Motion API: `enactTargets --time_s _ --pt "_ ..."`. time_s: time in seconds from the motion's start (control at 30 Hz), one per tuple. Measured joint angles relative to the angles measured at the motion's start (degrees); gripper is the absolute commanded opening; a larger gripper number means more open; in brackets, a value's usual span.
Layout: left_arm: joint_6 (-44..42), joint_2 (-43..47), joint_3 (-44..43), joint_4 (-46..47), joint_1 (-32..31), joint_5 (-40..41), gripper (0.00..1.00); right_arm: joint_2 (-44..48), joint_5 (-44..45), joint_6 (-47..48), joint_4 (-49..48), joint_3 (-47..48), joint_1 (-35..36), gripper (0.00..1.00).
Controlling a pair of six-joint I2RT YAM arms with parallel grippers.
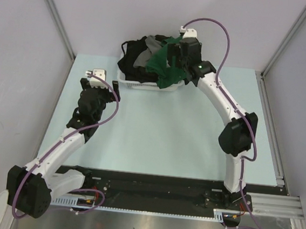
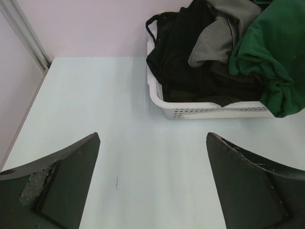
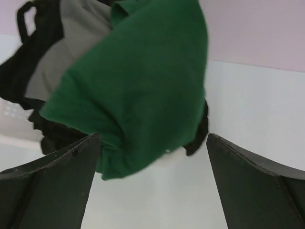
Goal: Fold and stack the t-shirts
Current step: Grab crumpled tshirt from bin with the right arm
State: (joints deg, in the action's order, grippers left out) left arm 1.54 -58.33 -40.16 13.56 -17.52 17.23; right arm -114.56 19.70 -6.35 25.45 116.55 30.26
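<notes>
We see a dark green t-shirt (image 3: 138, 81), plain and unpatterned, just ahead of the right gripper (image 3: 152, 138), whose fingers (image 3: 52, 186) are matt black. To its left shows a plain grey t-shirt (image 3: 52, 57). Ahead and to the right of the left gripper (image 2: 152, 136), the black t-shirts (image 2: 186, 67) are solid-coloured too. The basket (image 2: 214, 112) is white with a band of small perforations. The table (image 2: 95, 105) is pale blue-green and the wall (image 2: 95, 24) pale lilac. Purple cables (image 1: 208, 19) run along the arms (image 1: 220, 96), which are white with black joints.
</notes>
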Motion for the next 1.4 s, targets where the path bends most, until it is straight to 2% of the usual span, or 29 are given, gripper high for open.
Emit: enactTargets --time_s 0.27,0.6,0.73,0.83,0.97,1.03,1.23,1.4 --pt "0.0 -0.9 0.0 0.0 0.0 0.1 1.00 -16.6 -6.3 -2.4 2.2 23.1 1.0 1.00" --pt "1.4 -3.3 -0.3 0.5 0.0 0.1 0.99 -26.8 -19.7 -13.7 -4.9 28.0 1.9 1.00" --pt "1.4 -4.1 -0.3 2.0 0.0 0.1 0.99 -29.3 -22.0 -16.0 -5.2 28.8 2.6 1.00" --pt "1.5 -7.4 -0.8 4.7 0.0 0.2 1.00 -28.5 -22.0 -15.5 -4.9 27.0 3.3 1.00" --pt "2.1 -16.2 -4.6 7.5 0.0 0.5 0.99 -19.4 -18.8 -10.9 -6.3 12.9 4.8 1.00" --pt "3.4 -23.0 -9.7 8.4 0.0 0.4 1.00 -14.3 -16.7 -8.4 -6.8 7.3 6.0 1.00" --pt "6.0 -31.9 -20.5 9.6 0.0 -0.5 0.99 -8.8 -12.0 -2.8 -4.6 8.7 7.6 1.00" --pt "7.6 -35.6 -26.7 11.5 0.0 -1.2 0.99 -5.0 -9.5 -1.2 -3.1 3.3 5.9 1.00"
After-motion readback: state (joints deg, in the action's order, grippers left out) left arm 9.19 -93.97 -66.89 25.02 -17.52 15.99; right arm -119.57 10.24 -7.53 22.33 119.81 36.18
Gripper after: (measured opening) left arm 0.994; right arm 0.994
